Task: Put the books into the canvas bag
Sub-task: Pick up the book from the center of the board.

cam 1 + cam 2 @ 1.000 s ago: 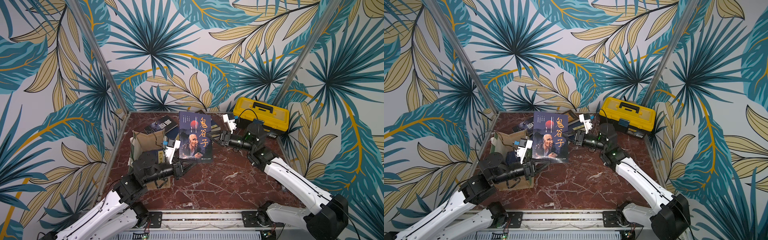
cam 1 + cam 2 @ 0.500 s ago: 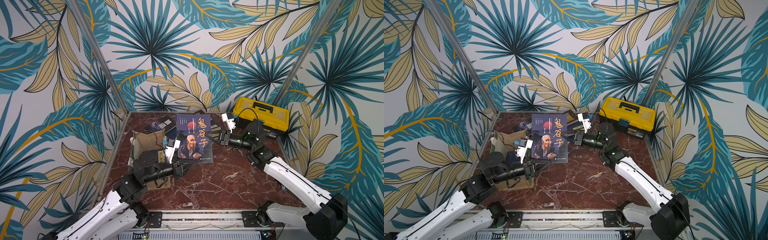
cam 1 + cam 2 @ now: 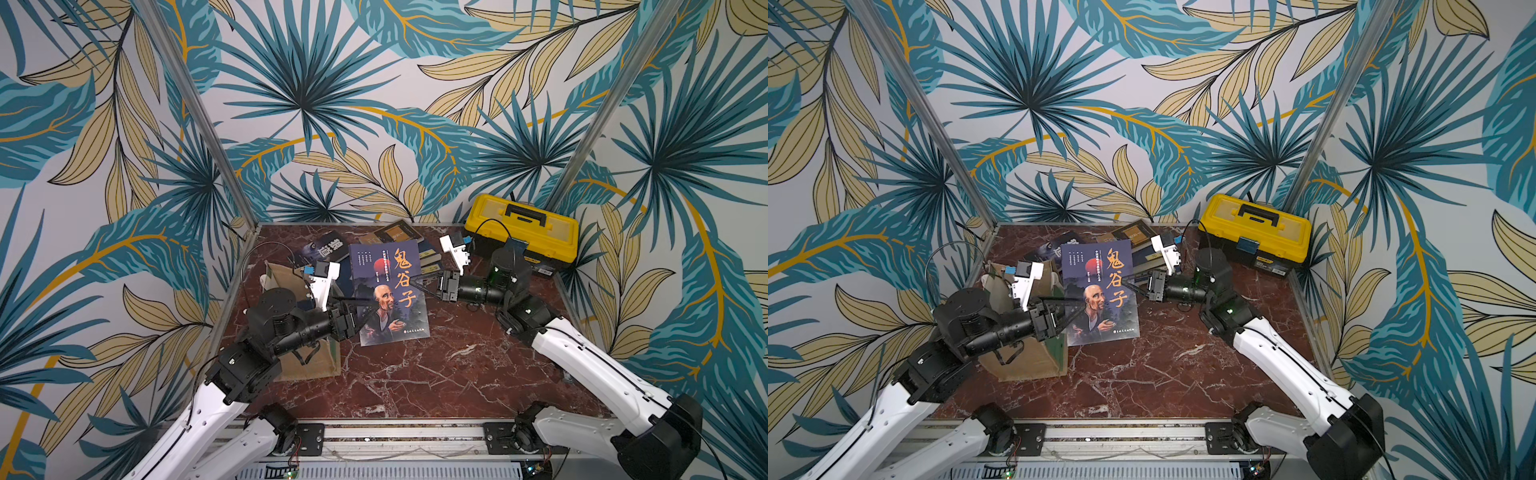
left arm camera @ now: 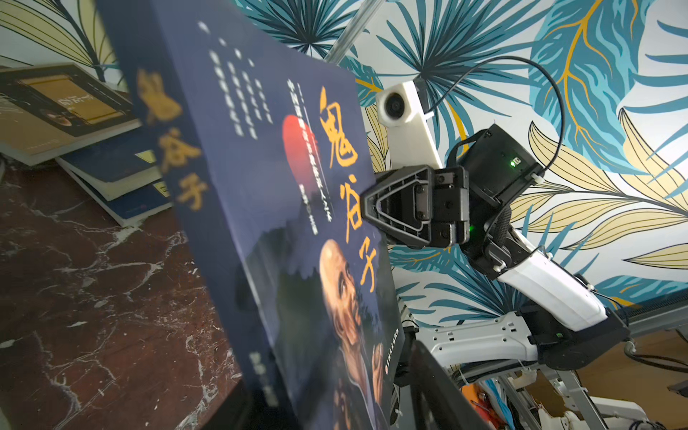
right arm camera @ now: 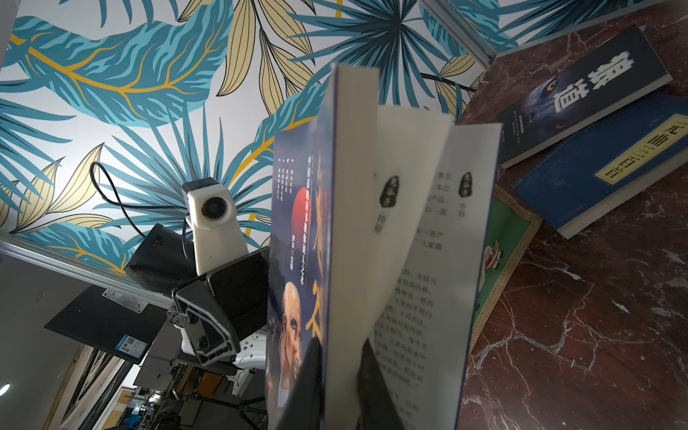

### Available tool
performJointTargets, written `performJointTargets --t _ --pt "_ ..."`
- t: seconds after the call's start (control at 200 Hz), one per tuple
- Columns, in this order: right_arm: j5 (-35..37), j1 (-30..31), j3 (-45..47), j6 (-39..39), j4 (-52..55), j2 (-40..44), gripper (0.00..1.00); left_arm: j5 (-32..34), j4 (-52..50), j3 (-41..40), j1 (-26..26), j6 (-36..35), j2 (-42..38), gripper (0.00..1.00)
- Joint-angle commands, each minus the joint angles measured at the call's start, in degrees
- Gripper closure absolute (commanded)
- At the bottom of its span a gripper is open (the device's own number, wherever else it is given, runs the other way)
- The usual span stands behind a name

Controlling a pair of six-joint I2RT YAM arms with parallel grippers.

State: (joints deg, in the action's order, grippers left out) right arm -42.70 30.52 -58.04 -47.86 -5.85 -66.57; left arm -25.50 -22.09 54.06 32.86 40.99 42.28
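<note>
A navy book [image 3: 388,291] with an orange title and an old man's portrait stands off the table between both arms. My right gripper [image 3: 413,286] is shut on its right edge; in the right wrist view its fingers [image 5: 309,383] pinch the cover and a wad of pages while the back pages fan loose. My left gripper [image 3: 368,309] is open, its jaws standing apart on either side of the book's left edge [image 4: 283,335]. The tan canvas bag [image 3: 307,365] stands under my left arm, its mouth mostly hidden. More books [image 3: 328,249] lie at the back.
A yellow-and-black toolbox [image 3: 523,226] sits at the back right corner. A tan-brown book [image 3: 395,230] and a small stack [image 3: 428,253] lie behind the held book. Patterned walls close in three sides of the marble table [image 3: 415,374].
My left gripper's jaws have spread apart around the book. The right gripper closed tighter on the book's edge. The book has shifted slightly toward the front.
</note>
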Motion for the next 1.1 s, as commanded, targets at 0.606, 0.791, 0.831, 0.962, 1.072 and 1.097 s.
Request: performJointTargets --t 0.606,0.791,0.831,0.962,1.072,1.097 --pt "6.65 1.15 -8.61 5.33 9.96 -5.92 0.57 8.44 -20.85 18.56 -3.77 -13.56 3.88 1.00" --pt "12.96 4.63 -14.62 7.07 15.56 -12.25 0.54 24.76 -30.31 26.13 -3.77 -22.30 1.61 1.00" --pt "14.32 5.87 -16.52 7.74 16.75 -14.21 0.54 27.83 -31.17 27.39 -3.77 -24.02 1.15 1.00" --pt "19.88 10.67 -24.66 10.01 22.99 -21.84 0.53 37.24 -33.37 31.12 -3.75 -29.57 0.79 1.00" --pt "25.12 14.91 -33.61 11.09 28.49 -29.65 0.51 42.94 -34.74 33.73 -3.77 -33.94 2.22 1.00" --pt "25.83 15.17 -35.50 11.13 29.65 -31.39 0.50 44.05 -35.18 34.26 -3.76 -34.96 2.80 1.00"
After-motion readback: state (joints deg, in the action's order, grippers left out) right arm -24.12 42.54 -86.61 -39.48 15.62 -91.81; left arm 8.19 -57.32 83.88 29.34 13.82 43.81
